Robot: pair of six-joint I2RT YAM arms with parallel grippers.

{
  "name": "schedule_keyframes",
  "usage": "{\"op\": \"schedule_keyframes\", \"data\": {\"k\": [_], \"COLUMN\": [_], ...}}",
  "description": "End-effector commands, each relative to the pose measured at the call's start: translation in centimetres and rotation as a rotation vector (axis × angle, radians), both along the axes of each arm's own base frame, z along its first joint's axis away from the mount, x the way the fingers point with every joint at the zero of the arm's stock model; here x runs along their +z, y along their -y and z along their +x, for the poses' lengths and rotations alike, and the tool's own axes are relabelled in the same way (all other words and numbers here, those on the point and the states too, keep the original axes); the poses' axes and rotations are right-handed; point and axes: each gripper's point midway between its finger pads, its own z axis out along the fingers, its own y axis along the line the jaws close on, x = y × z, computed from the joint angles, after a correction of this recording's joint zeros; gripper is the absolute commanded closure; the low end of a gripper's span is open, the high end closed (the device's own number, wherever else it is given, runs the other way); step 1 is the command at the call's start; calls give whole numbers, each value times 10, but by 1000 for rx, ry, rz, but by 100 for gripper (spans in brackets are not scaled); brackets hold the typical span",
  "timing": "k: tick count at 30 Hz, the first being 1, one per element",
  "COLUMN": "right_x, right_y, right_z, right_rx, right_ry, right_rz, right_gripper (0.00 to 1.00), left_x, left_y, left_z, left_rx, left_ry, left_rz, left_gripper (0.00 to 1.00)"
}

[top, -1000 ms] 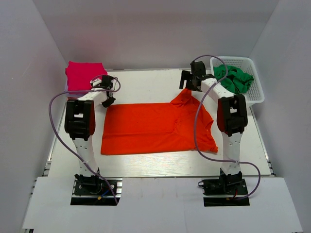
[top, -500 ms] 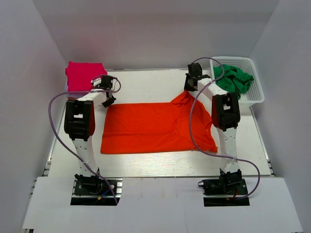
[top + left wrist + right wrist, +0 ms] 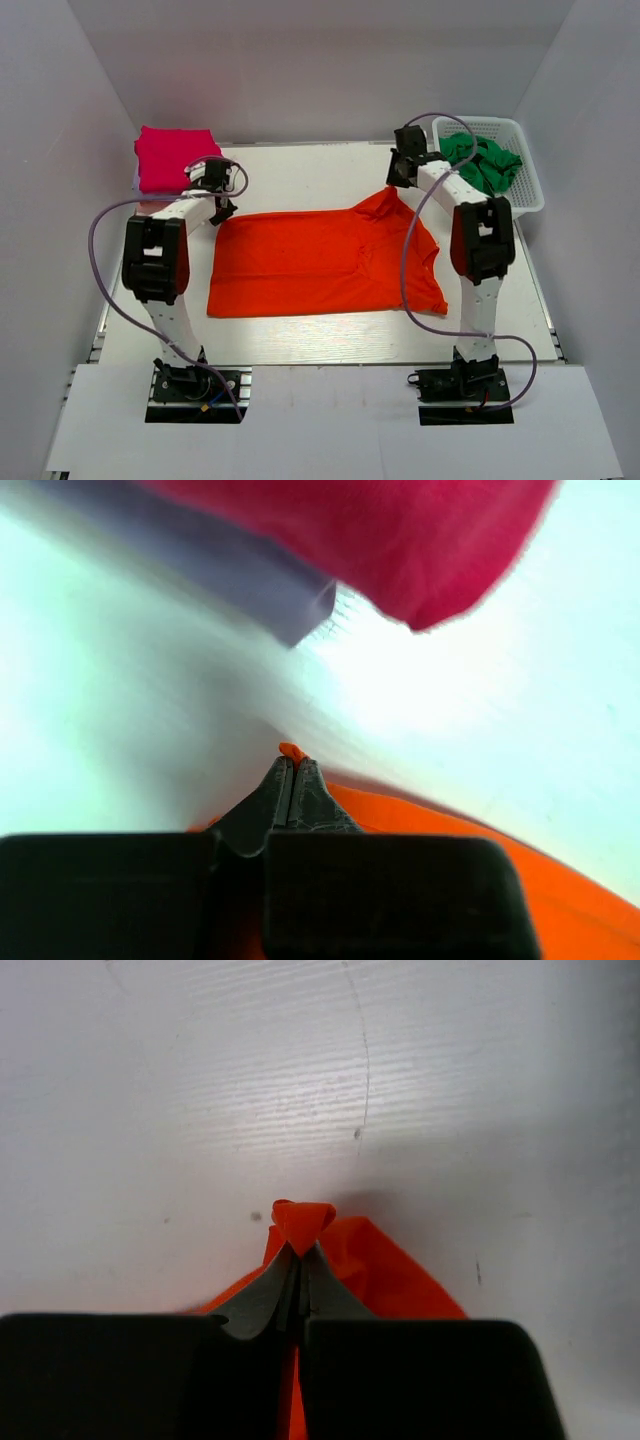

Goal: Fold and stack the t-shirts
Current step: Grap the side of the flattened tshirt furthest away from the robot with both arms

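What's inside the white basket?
A crumpled green t-shirt fills the white basket. Whether anything lies beneath it cannot be seen, because the cloth covers the bottom.

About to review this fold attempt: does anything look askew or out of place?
Nothing spilled or damaged. The orange t-shirt lies flat except its right end, which is rumpled and slanted. The left claw and right claw each pinch a far corner.

On my screen the two arms match: the white-linked left arm (image 3: 177, 320) and white-linked right arm (image 3: 481, 305) both carry chunky black joint housings (image 3: 155, 262) (with a dark red panel down the side). A thin lilac cable (image 3: 92, 240) loops off each, down to black base plates (image 3: 195, 386). The left gripper (image 3: 290, 765) has dark grey tapered fingers (image 3: 268, 805).
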Motion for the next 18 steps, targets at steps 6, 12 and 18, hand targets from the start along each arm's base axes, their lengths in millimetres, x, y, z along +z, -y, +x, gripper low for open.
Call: {"op": "schedule_keyframes", "data": {"k": [6, 12, 18], "right_x": [57, 59, 41], "right_y": [24, 38, 43], "right_z": [-75, -143, -203], "right_rx": [-47, -80, -96], "right_ry": [-20, -132, -207], "right_rz": [2, 23, 67], "right_gripper": [100, 100, 100], "left_x": [67, 60, 54], "left_y": [3, 1, 6], "left_z": [-23, -58, -92], "left_rx": [-14, 4, 11], "left_ry": [156, 143, 129], "left_rz": [-35, -62, -97], "left_gripper": [100, 100, 100]}}
